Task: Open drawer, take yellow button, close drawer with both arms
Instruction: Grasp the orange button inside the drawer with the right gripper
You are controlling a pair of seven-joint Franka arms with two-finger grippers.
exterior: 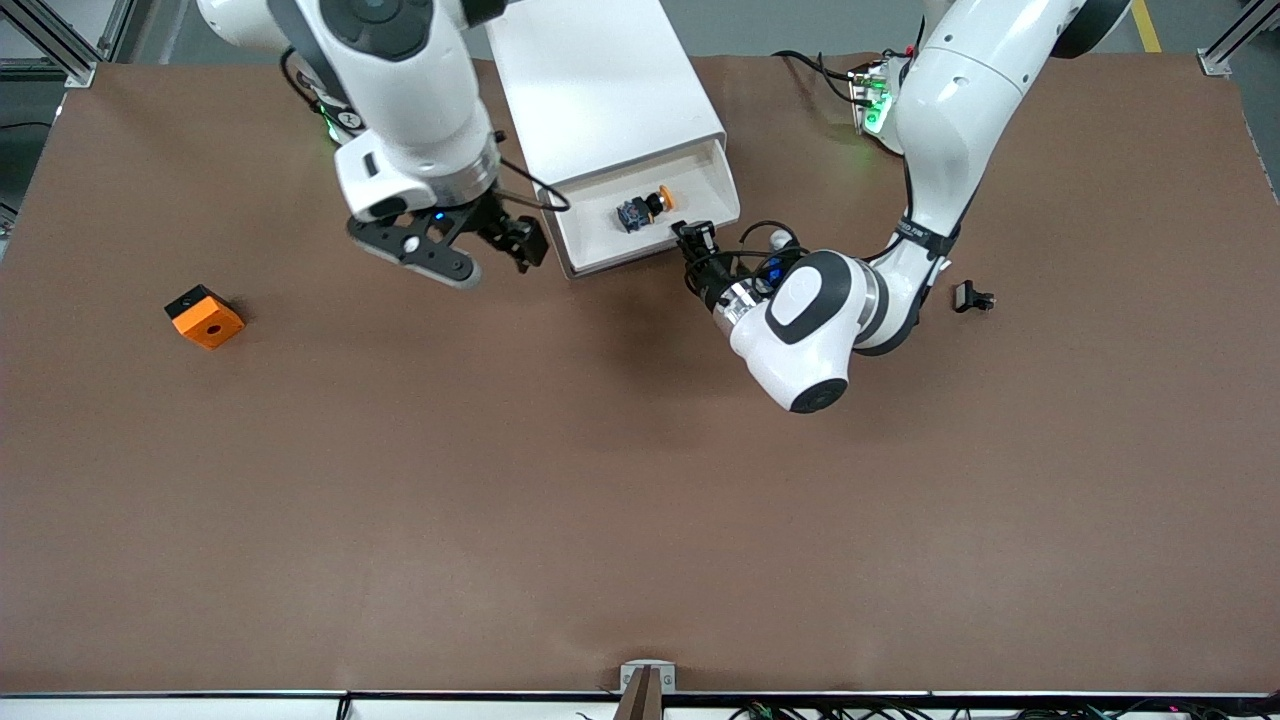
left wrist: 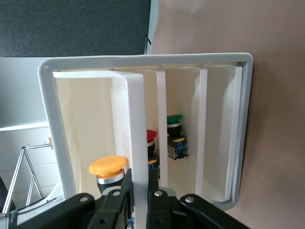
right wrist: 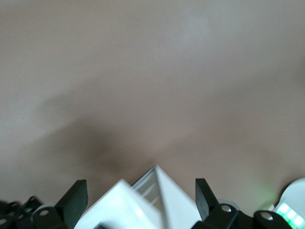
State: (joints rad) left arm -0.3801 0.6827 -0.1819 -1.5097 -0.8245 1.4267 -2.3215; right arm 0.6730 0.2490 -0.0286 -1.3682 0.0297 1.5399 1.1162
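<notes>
The white cabinet point(exterior: 600, 80) stands at the robots' side of the table. Its top drawer point(exterior: 600, 262) is pulled out. The button point(exterior: 645, 209) with its orange cap lies on its side in the drawer, and the left wrist view shows it too point(left wrist: 108, 167). My left gripper point(exterior: 690, 240) is shut on the drawer's front edge point(left wrist: 138, 133), and its fingers point(left wrist: 125, 183) clamp that edge from both sides. My right gripper point(exterior: 528, 245) is open and empty, hanging over the drawer's corner toward the right arm's end. The cabinet's corner point(right wrist: 143, 200) shows between its spread fingers point(right wrist: 76, 198).
An orange square block point(exterior: 205, 316) lies toward the right arm's end. A small black clip point(exterior: 972, 297) lies toward the left arm's end, beside the left arm. A red-capped point(left wrist: 150, 137) and a green-capped button point(left wrist: 174, 120) sit in the cabinet's lower drawers.
</notes>
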